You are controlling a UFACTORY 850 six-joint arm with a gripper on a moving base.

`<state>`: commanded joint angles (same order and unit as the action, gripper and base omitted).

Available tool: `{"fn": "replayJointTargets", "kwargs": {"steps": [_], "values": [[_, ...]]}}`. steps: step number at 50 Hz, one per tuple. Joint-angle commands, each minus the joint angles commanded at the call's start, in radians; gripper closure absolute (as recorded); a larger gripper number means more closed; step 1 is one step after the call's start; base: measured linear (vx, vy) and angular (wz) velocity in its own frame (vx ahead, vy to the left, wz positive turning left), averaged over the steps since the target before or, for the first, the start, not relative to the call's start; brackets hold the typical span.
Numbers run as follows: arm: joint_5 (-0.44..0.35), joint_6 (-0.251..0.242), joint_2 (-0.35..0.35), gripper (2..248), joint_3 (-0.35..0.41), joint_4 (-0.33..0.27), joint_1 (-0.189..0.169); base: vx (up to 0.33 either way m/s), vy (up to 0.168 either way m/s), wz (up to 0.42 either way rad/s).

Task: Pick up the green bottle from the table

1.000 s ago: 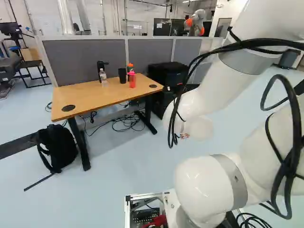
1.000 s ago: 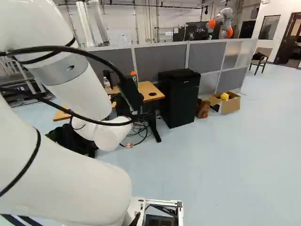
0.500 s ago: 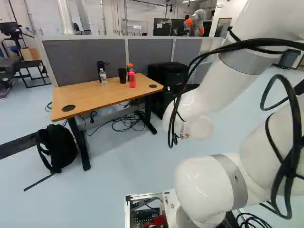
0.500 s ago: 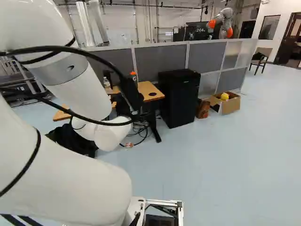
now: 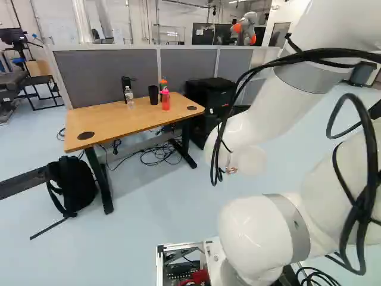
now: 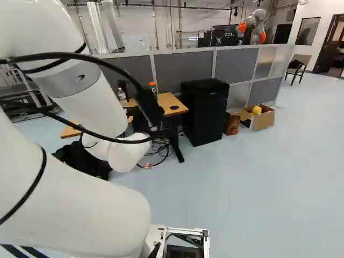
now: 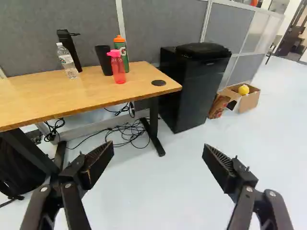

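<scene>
The green bottle (image 7: 124, 52) with an orange cap stands upright on the wooden table (image 7: 96, 97), partly hidden by a pink-red bottle (image 7: 118, 72) close in front of it. In the left base view the green bottle (image 5: 163, 84) shows mostly its top, at the table's back edge. My gripper (image 7: 159, 152) is open, its two black fingers wide apart with only floor seen between them. The table and bottles lie beyond the fingers, well ahead of them. In the base views I cannot make out the gripper's fingers.
Beside the green bottle stand a black cup (image 7: 103, 60), a clear bottle (image 7: 67, 61) and a tall black object (image 7: 71, 47). A black cabinet (image 7: 192, 91) adjoins the table's end. Grey partitions run behind. A backpack (image 5: 70, 186), floor cables and an open carton (image 7: 249, 99) are around; another robot (image 6: 257, 24) stands far back.
</scene>
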<state>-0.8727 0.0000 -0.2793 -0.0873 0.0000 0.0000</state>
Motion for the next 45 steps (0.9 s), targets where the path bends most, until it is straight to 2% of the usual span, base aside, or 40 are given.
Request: {"fn": "replayJointTargets", "kwargs": {"steps": [16,33,45], "values": [[0.0,0.0,0.0,3,0.0,0.0,0.0,0.061,-0.013,0.007],[0.0,0.0,0.0,3,0.0,0.0,0.0,0.198,-0.083,0.007],[0.0,0.0,0.0,3,0.0,0.0,0.0,0.201,-0.058,0.193]]}}
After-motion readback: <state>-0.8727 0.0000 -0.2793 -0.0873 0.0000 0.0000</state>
